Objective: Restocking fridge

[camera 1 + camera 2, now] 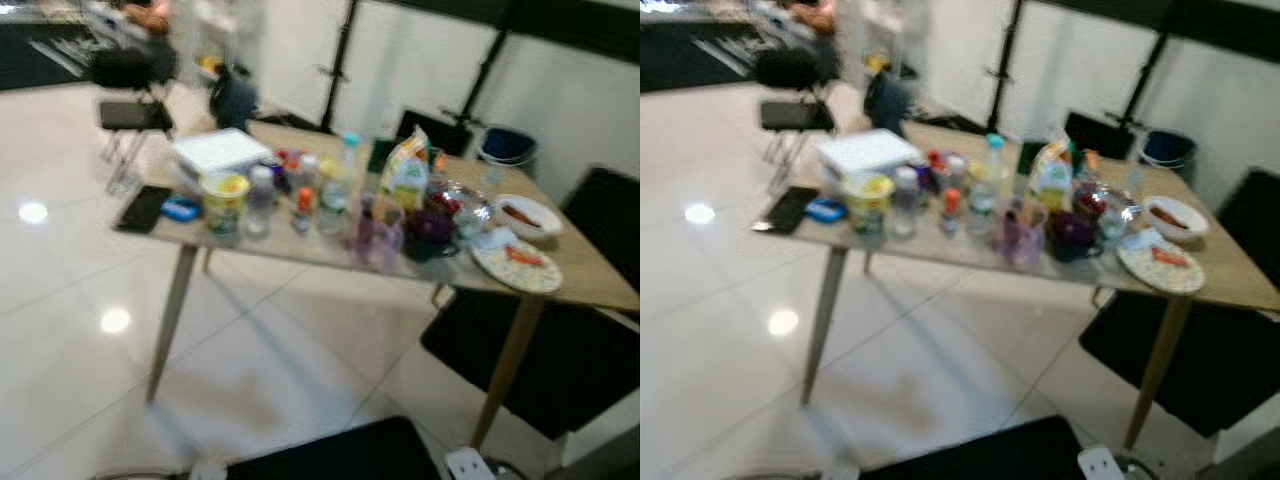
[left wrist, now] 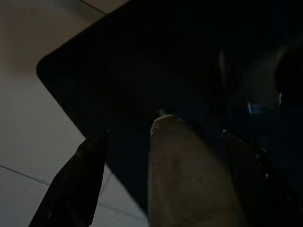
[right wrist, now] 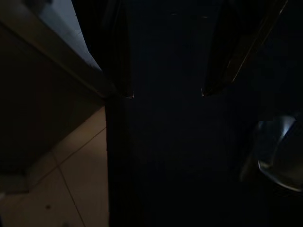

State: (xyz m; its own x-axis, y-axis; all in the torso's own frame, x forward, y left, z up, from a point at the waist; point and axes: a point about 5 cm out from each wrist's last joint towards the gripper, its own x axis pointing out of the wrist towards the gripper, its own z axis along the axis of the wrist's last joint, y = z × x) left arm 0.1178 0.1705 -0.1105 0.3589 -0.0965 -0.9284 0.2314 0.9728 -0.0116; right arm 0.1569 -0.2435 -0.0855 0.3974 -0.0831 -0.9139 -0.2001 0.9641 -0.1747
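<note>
A wooden table (image 1: 590,282) stands ahead of me, blurred, crowded with groceries. On it I make out a white box (image 1: 220,150), a yellow tub (image 1: 226,195), a clear bottle (image 1: 260,200), a blue-capped bottle (image 1: 338,188), a snack bag (image 1: 405,170), a purple cup (image 1: 378,232), a dark bowl (image 1: 432,228), a plate (image 1: 517,264) and a white bowl (image 1: 527,214). My left gripper (image 2: 164,134) hangs open over a black mat. My right gripper (image 3: 165,93) hangs open in the dark, holding nothing.
A black flat device (image 1: 143,208) and a blue item (image 1: 181,208) lie at the table's left end. A black chair (image 1: 130,100) stands back left, a blue bin (image 1: 507,146) behind the table. Black mats (image 1: 340,455) and a white power strip (image 1: 468,465) lie on the glossy tiles.
</note>
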